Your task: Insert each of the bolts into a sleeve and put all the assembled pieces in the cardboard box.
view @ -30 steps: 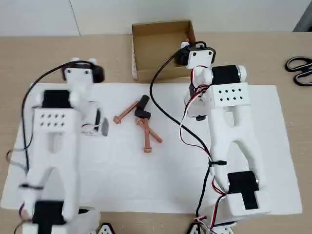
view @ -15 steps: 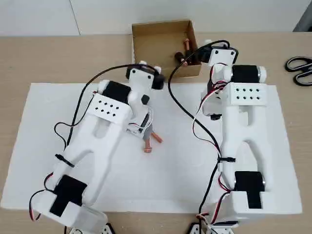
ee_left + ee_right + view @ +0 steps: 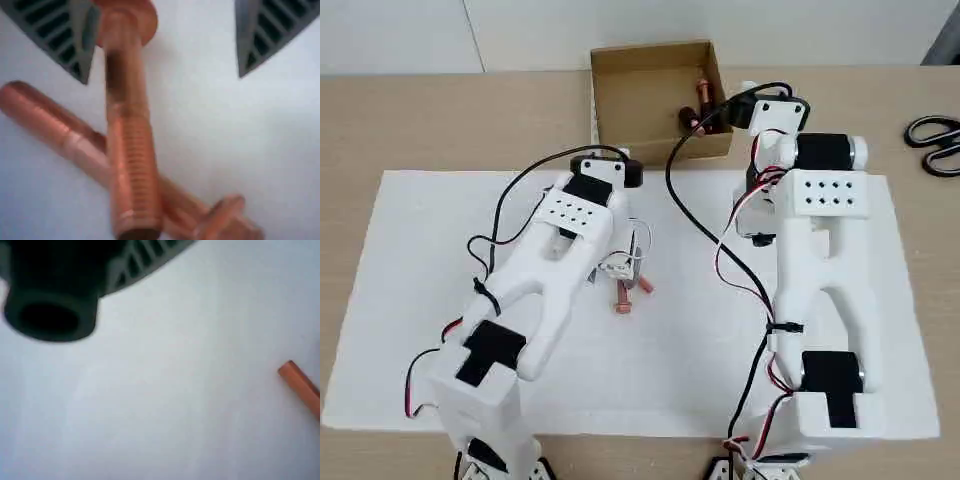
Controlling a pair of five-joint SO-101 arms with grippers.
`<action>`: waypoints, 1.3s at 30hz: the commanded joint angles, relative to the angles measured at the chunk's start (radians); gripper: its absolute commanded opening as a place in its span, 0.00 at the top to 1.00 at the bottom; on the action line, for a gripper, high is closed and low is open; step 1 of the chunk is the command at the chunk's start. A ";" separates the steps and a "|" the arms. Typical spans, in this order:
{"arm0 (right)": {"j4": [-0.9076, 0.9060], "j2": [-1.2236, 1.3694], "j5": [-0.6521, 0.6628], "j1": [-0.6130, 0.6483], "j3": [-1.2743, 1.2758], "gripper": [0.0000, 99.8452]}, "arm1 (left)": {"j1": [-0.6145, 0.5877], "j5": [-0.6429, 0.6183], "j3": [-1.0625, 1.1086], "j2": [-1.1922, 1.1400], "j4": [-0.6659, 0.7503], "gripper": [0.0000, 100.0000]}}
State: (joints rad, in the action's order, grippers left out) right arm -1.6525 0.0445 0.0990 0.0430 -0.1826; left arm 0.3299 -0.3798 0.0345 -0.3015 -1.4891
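Two copper bolts [image 3: 131, 150] lie crossed on the white sheet [image 3: 410, 300]. My left gripper [image 3: 162, 35] hangs open right over them, its fingers [image 3: 65, 35] on either side of one bolt's head. From above, the bolts [image 3: 624, 293] stick out from under the left gripper [image 3: 620, 265]. My right gripper [image 3: 75, 270] is shut on a black sleeve [image 3: 50, 305], held above the sheet with its bore showing. A bolt tip [image 3: 300, 387] lies off to one side. The cardboard box [image 3: 620, 90] at the back holds two bolts in sleeves.
Black scissors [image 3: 935, 140] lie on the wooden table at the far right. The right arm [image 3: 815, 250] stretches along the sheet's right side, its cable looping across the middle towards the box. Bare sheet lies at the front and left.
The left arm swung in from the left and settled over the bolts. The right arm drew back from the box, where two assembled pieces now lie.
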 commanded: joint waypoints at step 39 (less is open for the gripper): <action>0.001 -0.058 0.005 -0.005 -0.049 0.99 | 0.018 -0.052 -0.018 0.000 0.069 0.95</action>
State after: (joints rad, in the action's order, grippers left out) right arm -1.6525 0.0445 0.0990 0.0430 -0.1826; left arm 0.3452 -0.4304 0.0345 -0.3061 -1.4323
